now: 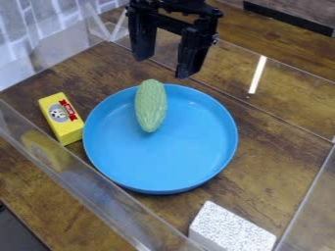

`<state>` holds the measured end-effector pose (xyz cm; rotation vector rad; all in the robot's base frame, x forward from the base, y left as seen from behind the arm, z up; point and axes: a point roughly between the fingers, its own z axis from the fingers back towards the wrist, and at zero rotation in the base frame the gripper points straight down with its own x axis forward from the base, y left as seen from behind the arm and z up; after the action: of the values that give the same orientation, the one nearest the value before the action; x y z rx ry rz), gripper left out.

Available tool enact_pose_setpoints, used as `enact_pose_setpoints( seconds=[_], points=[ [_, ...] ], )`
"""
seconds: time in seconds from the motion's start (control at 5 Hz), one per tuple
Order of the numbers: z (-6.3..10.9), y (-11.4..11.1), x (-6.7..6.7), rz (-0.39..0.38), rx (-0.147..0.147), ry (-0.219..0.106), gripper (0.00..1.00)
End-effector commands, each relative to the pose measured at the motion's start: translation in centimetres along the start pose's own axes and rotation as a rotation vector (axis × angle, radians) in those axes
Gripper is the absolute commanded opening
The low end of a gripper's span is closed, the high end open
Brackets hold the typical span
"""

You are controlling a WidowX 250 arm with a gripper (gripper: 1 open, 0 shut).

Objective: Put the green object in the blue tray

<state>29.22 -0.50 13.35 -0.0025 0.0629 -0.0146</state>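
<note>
Single camera, set above the table [268,116], facing down at a slant, fairly near, wide blue dish [197,162] close to centre (robot arm [174,22] entering at the top edge)

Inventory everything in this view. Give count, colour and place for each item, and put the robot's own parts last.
Tray: one, bright blue, round with a raised rim, on the table near the middle of the view.
Green object: one, pale green, elongated, at the upper left part of the tray.
Box: one, yellow with a dark and red print, on the table left of the tray.
Block: one, white with small speckles, at the lower right.
Table: one, brown wood, under everything.
Clear panels: several, transparent, around the work area; exact count unclear.
End effector: one, black, open, just above and beyond the green object.
</note>
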Motion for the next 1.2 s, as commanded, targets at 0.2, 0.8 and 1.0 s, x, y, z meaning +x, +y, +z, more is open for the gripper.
enact_pose_setpoints(
  seconds=[0.2,0.8,1.0],
  points=[
    [-0.5,0.3,0.4,-0.017,0.009,0.012,1.0],
    [1.8,0.6,1.1,-0.048,0.028,-0.028,1.0],
    [1.9,0.7,1.1,-0.046,0.03,-0.029,1.0]
  ],
)
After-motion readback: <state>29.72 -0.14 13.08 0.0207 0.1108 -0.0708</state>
